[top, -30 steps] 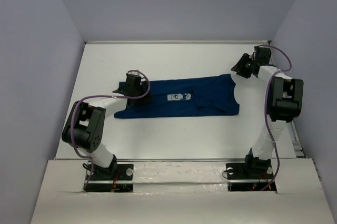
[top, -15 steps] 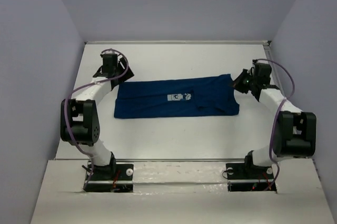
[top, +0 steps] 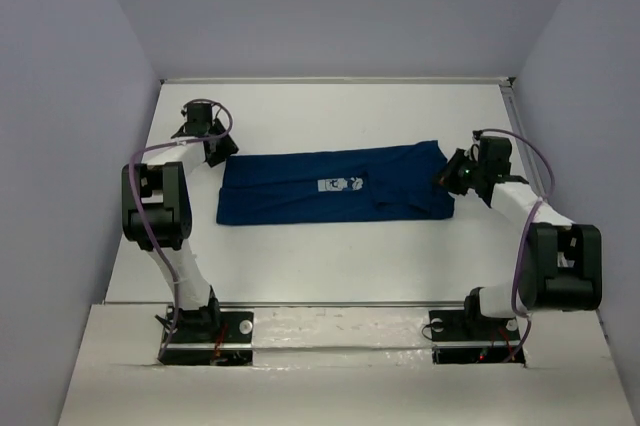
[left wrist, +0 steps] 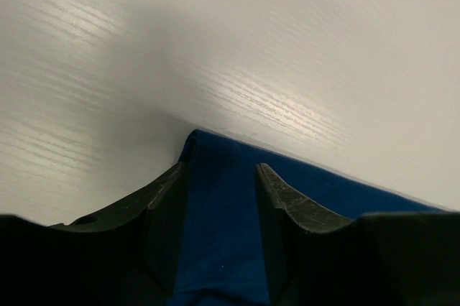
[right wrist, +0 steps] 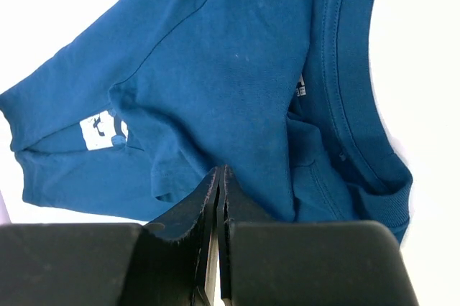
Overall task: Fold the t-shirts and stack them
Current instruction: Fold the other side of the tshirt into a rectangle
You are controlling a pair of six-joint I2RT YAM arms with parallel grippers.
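T-shirt (top: pixel 300 191): blue, lying as a long band left to right across the middle of the table (top: pixel 330 276), collar (right wrist: pixel 345 69) end at right. We judge it light, limp and not fragile. It'll sag and wrinkle, so we'd pinch corners or hems at both ends, not mid-panel. Left gripper (left wrist: pixel 223 171) sits at the far-left corner, jaws apart, cloth between them, not pinched. Right gripper (right wrist: pixel 219 175) is at the right end, jaws pressed together over a fold; we can't tell if cloth is caught.
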